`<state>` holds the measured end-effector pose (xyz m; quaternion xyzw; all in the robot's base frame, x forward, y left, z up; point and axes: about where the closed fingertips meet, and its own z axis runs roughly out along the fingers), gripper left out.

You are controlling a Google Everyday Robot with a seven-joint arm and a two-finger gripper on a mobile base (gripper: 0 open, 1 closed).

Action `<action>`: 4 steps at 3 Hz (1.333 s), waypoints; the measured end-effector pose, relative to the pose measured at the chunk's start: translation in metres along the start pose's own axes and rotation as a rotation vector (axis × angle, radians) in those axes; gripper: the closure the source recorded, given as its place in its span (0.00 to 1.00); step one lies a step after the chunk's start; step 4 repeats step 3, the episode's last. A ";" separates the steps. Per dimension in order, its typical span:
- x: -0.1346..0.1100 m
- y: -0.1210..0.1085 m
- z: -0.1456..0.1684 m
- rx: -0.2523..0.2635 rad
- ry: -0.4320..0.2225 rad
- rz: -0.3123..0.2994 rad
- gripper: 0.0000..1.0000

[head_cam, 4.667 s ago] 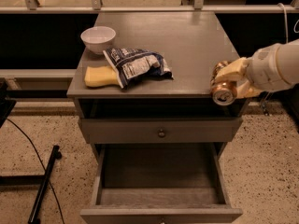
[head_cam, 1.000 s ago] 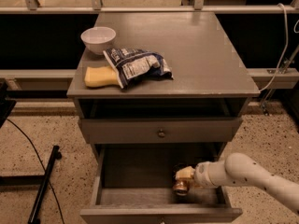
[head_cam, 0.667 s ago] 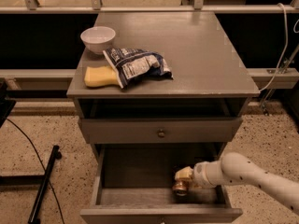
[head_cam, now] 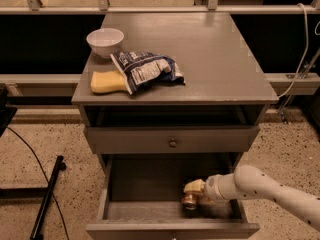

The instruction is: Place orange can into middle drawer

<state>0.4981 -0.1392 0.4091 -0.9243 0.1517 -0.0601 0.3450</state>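
The middle drawer (head_cam: 145, 186) of the grey cabinet is pulled out, showing its dark floor and side walls. My gripper (head_cam: 193, 190) reaches into it from the right on a white arm. It is low over the drawer floor, right of the middle. Its pale fingers are opening at the orange can (head_cam: 189, 201), whose round silver-gold end faces the front. The can sits at or just above the drawer floor, close to the front wall.
On the cabinet top (head_cam: 215, 59) are a white bowl (head_cam: 105, 40), a yellow sponge (head_cam: 107, 82) and a blue-white snack bag (head_cam: 147, 69). The upper drawer front (head_cam: 130, 141) with its knob is shut. A black stand leg (head_cam: 47, 196) lies on the floor at left.
The arm has carried the can from the right edge of the cabinet top down into the open drawer. Over the last second it has hardly moved.
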 end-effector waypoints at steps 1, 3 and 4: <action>-0.002 -0.003 0.000 -0.008 -0.003 -0.006 0.04; -0.006 -0.033 -0.095 0.002 0.122 -0.080 0.00; -0.006 -0.033 -0.095 0.002 0.122 -0.080 0.00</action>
